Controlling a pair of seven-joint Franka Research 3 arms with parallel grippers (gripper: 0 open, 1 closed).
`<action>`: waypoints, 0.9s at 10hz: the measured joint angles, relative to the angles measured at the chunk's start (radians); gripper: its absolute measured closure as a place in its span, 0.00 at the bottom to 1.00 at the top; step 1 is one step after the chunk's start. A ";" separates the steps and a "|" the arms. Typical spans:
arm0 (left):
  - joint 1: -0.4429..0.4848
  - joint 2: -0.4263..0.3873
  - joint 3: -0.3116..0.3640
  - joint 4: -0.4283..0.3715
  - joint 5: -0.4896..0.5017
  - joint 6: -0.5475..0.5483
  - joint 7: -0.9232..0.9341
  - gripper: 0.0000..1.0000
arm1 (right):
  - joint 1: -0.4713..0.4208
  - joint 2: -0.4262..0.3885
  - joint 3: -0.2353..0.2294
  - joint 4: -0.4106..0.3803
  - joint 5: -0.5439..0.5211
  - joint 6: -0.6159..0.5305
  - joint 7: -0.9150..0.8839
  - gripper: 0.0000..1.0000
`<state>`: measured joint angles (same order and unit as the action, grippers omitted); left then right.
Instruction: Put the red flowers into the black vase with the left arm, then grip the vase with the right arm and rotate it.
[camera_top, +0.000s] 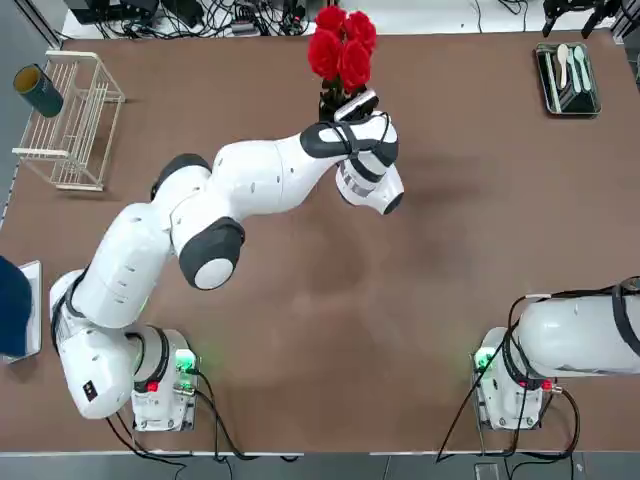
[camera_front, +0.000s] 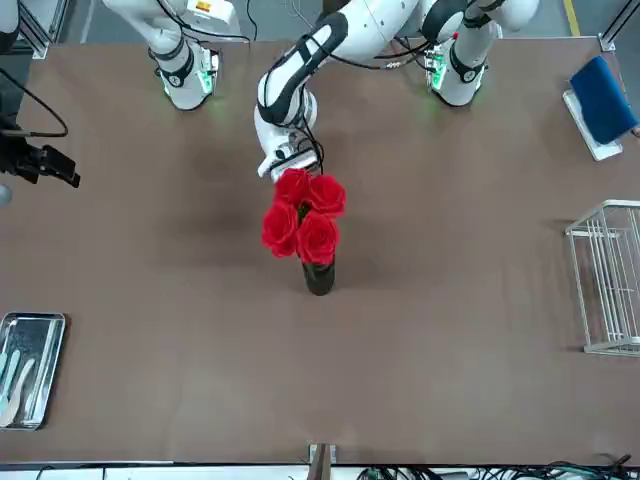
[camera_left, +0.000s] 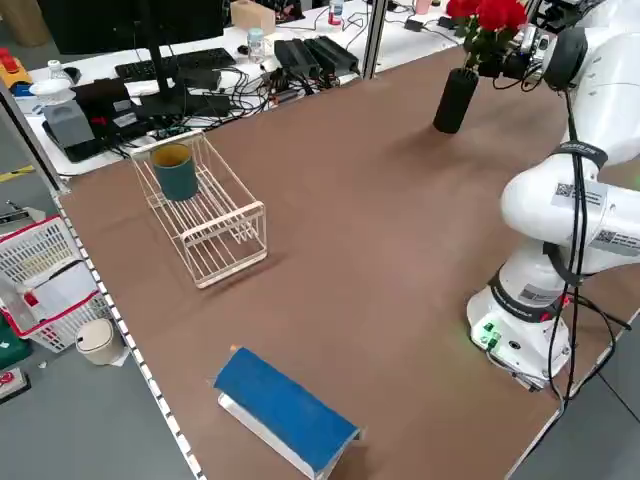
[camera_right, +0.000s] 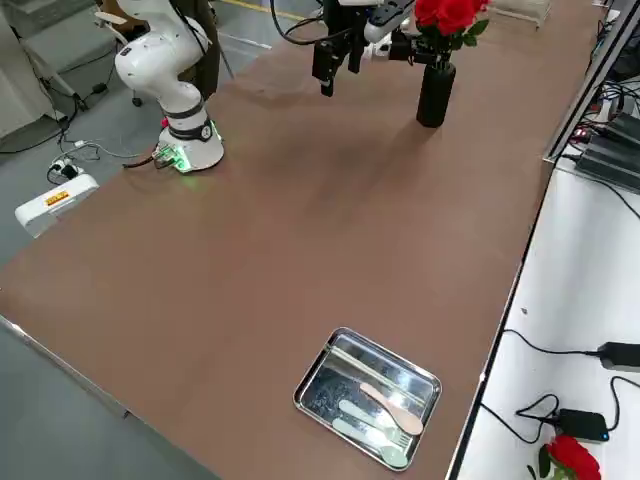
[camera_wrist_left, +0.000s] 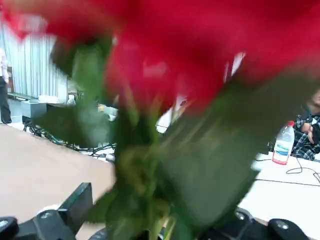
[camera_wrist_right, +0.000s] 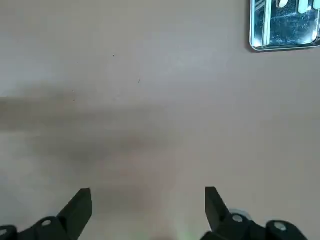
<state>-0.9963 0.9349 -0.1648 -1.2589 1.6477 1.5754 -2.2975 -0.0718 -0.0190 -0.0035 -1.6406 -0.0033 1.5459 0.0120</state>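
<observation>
Currently four red flowers (camera_front: 305, 222) stand in one black vase (camera_front: 318, 275), mid-worktop (camera_front: 450, 330) far side. Left tool (camera_right: 375, 45) beside stems, released, apparently not touching. Right tool (camera_wrist_right: 148, 212) released, parked over bare worktop.

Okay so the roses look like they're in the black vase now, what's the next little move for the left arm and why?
Probably draw the left claw straight back from the stems, away from the black vase. The red flowers already stand in the vase and the claw is open, so nothing is left to place. Clearing out gives room for the right claw, parked open over bare worktop, to come in and grip the vase.
</observation>
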 joint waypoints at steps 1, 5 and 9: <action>0.003 0.007 0.000 0.000 0.001 0.001 0.000 0.00 | 0.000 0.000 0.000 0.000 0.000 0.000 0.000 0.00; 0.003 0.011 0.000 0.005 0.005 0.001 0.000 0.00 | 0.000 0.000 0.000 0.000 0.000 0.001 0.000 0.00; -0.005 0.004 -0.010 0.020 0.007 0.001 0.000 0.00 | 0.000 -0.001 0.004 0.000 0.000 0.002 0.002 0.00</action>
<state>-1.0010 0.9387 -0.1746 -1.2389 1.6547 1.5763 -2.2975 -0.0715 -0.0197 0.0008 -1.6405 -0.0032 1.5480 0.0137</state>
